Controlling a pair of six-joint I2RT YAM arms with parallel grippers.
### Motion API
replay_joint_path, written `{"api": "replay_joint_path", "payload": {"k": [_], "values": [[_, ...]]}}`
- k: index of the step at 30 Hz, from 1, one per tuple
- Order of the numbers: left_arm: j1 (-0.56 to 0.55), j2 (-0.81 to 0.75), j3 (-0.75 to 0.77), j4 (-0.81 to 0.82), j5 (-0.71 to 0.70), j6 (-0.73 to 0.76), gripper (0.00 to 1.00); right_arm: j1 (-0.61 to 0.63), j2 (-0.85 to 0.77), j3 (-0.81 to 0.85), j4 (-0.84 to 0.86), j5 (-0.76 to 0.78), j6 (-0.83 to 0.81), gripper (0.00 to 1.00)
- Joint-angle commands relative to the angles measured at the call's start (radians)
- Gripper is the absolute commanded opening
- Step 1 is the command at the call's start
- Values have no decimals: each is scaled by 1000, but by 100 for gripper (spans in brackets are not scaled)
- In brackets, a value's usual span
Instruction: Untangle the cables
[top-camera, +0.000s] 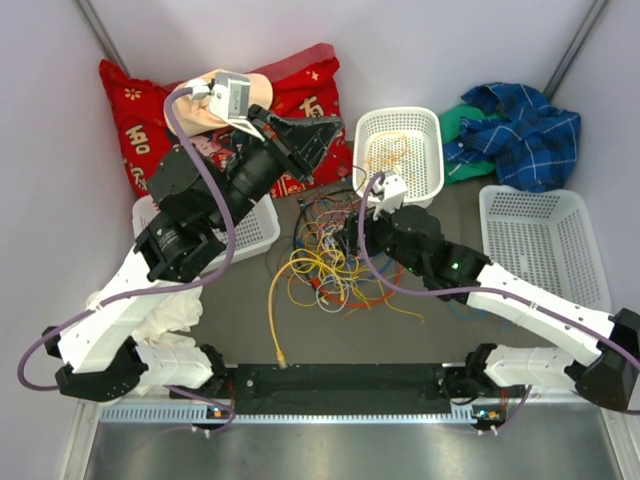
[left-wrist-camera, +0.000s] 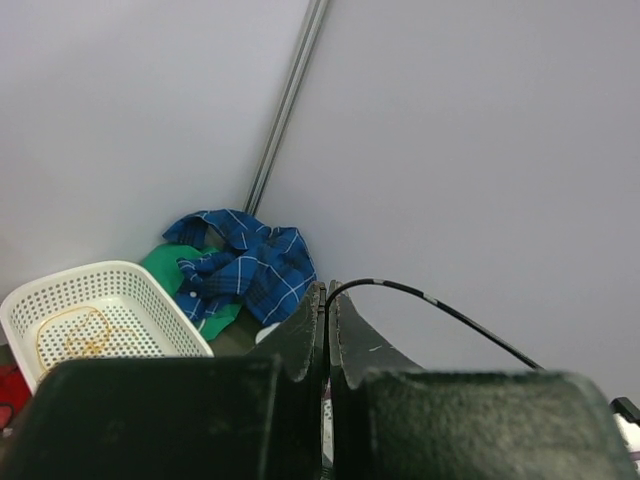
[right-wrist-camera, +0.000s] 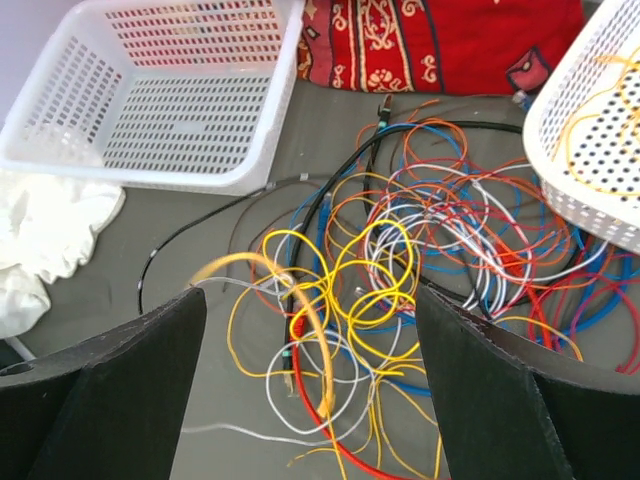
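Top view: cables (top-camera: 330, 255) lie tangled on the bench (top-camera: 240, 300) between the arms; a few yellow ones sit in a basket (top-camera: 398, 150).
Left wrist: left claw (left-wrist-camera: 327, 297) pinches a black cable (left-wrist-camera: 450, 315), held high, probably to draw it free.
Right wrist: right claw (right-wrist-camera: 308, 305) gapes wide over yellow loops (right-wrist-camera: 350, 290), probably choosing a strand.

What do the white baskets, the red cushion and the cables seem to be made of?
White baskets: probably moulded plastic, fairly matt, with regular rows of small holes. Red cushion: cloth, it seems, soft-looking, with a gold pattern; printed or embroidered, I cannot tell. Cables: thin wires in smooth coloured sheaths, likely plastic, bending in loose loops.
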Motion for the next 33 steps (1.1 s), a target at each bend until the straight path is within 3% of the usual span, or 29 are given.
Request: {"api": "replay_joint_path", "payload": {"k": [1, 7, 12, 17, 23, 33], "values": [[1, -40, 16, -7, -13, 9, 0, -9, -56, -33, 76, -5, 53, 84], [0, -46, 33, 12, -97, 81, 0, -9, -240, -66, -53, 141, 97, 88], [0, -41, 57, 60, -202, 167, 0, -9, -405, -109, -132, 152, 134, 89], [1, -30, 99, 74, -259, 226, 0, -9, -438, -124, -139, 58, 140, 89], [1, -20, 103, 68, -239, 213, 0, -1, -375, -116, 25, -222, 182, 89], [0, -12, 107, 46, -240, 229, 0, 95, -332, -277, 148, -279, 203, 86]]}}
